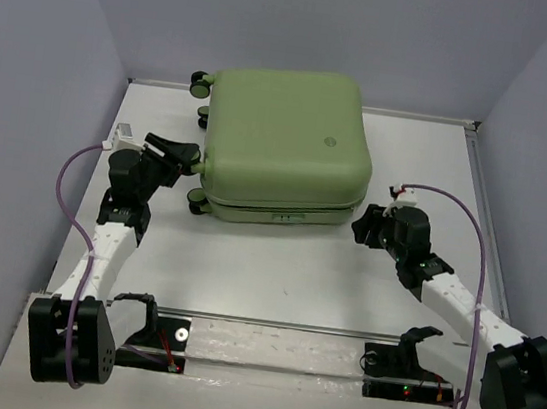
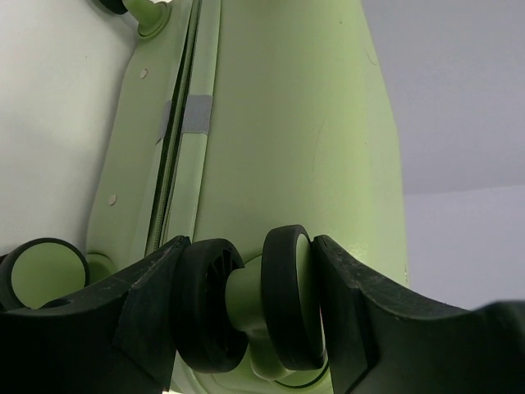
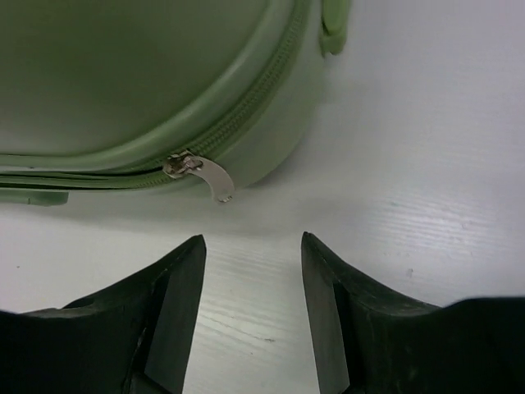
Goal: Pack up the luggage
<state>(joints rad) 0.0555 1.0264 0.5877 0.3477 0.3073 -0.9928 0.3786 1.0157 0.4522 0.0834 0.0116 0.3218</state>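
Observation:
The light-green luggage (image 1: pixel 287 141) lies flat, its lid down, at the back middle of the table, with its caster wheels facing left. My left gripper (image 1: pixel 190 161) is at its left side and shut on a double caster wheel (image 2: pixel 287 295); both fingers press the wheel's outer faces in the left wrist view (image 2: pixel 250 242). My right gripper (image 1: pixel 360 224) is open and empty at the luggage's front right corner. In the right wrist view (image 3: pixel 253 238) it points at the metal zipper pull (image 3: pixel 209 174), a little short of it, on the partly open zipper of the shell (image 3: pixel 123 74).
Other caster wheels stick out at the luggage's left side (image 1: pixel 201 82) and one shows in the left wrist view (image 2: pixel 41 267). A metal rail (image 1: pixel 276 341) runs along the table's front edge. Grey walls close in the table on the left, right and back.

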